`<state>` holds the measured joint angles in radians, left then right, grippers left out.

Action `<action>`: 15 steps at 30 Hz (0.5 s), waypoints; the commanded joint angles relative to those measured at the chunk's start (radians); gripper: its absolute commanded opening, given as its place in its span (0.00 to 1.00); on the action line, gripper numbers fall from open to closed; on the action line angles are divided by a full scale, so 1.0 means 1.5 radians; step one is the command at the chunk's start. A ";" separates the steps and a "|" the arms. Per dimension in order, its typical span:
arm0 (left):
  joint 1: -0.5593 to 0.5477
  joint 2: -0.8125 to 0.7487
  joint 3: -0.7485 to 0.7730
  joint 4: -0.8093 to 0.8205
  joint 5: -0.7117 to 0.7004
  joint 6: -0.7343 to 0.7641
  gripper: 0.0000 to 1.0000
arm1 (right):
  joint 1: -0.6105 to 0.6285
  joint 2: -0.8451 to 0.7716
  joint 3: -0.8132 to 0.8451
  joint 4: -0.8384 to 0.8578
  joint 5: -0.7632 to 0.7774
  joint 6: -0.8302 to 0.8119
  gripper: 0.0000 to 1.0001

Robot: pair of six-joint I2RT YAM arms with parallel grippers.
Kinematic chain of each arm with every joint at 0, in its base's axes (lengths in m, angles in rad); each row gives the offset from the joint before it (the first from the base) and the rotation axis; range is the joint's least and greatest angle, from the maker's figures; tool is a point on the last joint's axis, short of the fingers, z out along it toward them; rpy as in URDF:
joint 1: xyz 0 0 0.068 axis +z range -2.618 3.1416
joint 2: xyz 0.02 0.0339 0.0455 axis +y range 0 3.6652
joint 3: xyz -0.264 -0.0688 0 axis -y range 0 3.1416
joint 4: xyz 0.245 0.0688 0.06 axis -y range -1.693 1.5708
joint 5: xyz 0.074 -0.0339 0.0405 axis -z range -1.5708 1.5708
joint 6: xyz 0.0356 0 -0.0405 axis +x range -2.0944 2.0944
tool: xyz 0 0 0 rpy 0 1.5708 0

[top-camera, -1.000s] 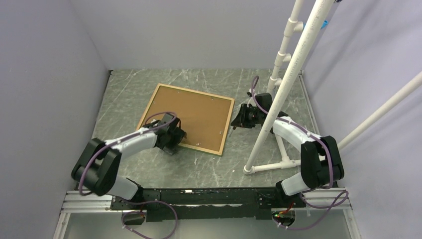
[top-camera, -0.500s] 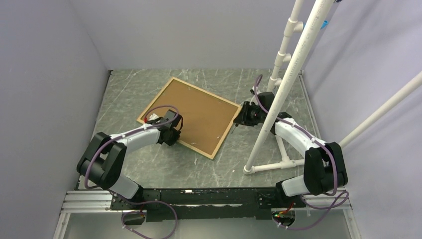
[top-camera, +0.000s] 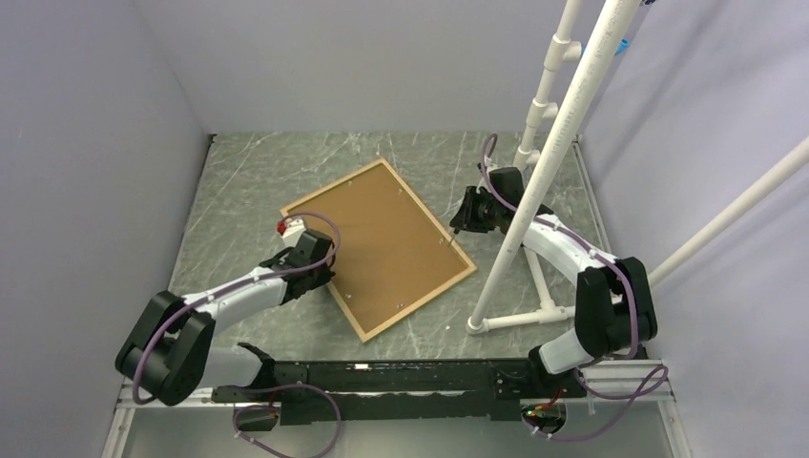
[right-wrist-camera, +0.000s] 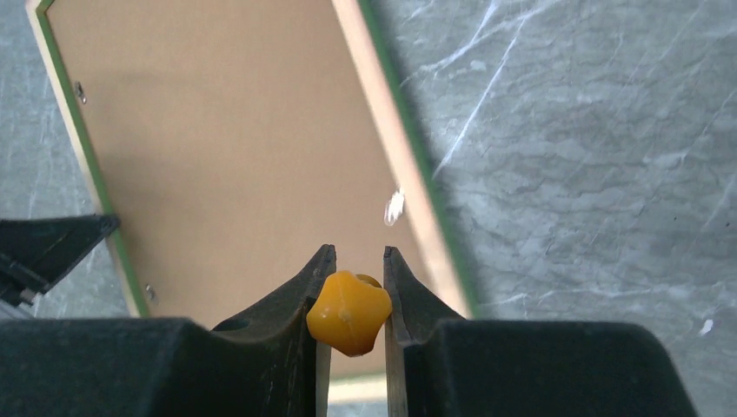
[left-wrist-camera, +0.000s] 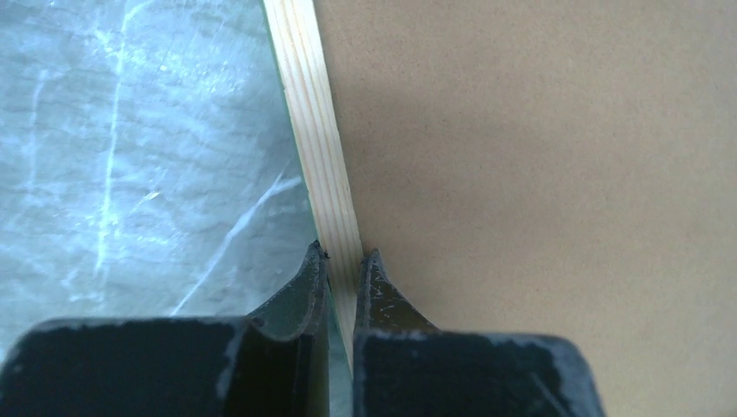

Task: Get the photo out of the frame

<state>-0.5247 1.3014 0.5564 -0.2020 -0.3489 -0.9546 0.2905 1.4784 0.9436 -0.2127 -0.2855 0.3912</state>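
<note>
The frame (top-camera: 421, 303) lies face down on the grey marble table, turned askew, with its light wood rim up and the brown backing board (top-camera: 382, 243) filling it. The photo is hidden under that board. My left gripper (top-camera: 322, 275) is at the frame's left edge. In the left wrist view it (left-wrist-camera: 346, 256) is shut on the wood rim (left-wrist-camera: 317, 130), one finger outside and one on the board side. My right gripper (right-wrist-camera: 358, 252) hovers over the frame's right edge (right-wrist-camera: 391, 148), shut on a small yellow-orange knob-shaped piece (right-wrist-camera: 349, 313).
A white PVC pipe stand (top-camera: 549, 162) rises just right of the frame, its base (top-camera: 520, 320) on the table beside the right arm. Small metal tabs (right-wrist-camera: 80, 91) sit along the rim. Grey walls close in the table on three sides.
The left gripper has shut on the frame's rim and drawn back toward the left. The frame has swung clockwise on the table. The right gripper has kept hold of the yellow piece and barely moved.
</note>
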 commanded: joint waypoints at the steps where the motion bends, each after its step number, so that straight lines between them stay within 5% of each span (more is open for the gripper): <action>1: -0.008 -0.062 -0.034 -0.057 0.039 0.160 0.00 | 0.003 0.038 0.058 -0.003 0.038 -0.015 0.00; 15: 0.004 0.008 0.024 -0.090 0.027 0.129 0.00 | 0.082 0.087 0.087 -0.021 0.082 -0.080 0.00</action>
<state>-0.5266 1.2469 0.5457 -0.2863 -0.3046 -0.7975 0.4015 1.6009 1.0286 -0.2359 -0.1982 0.3222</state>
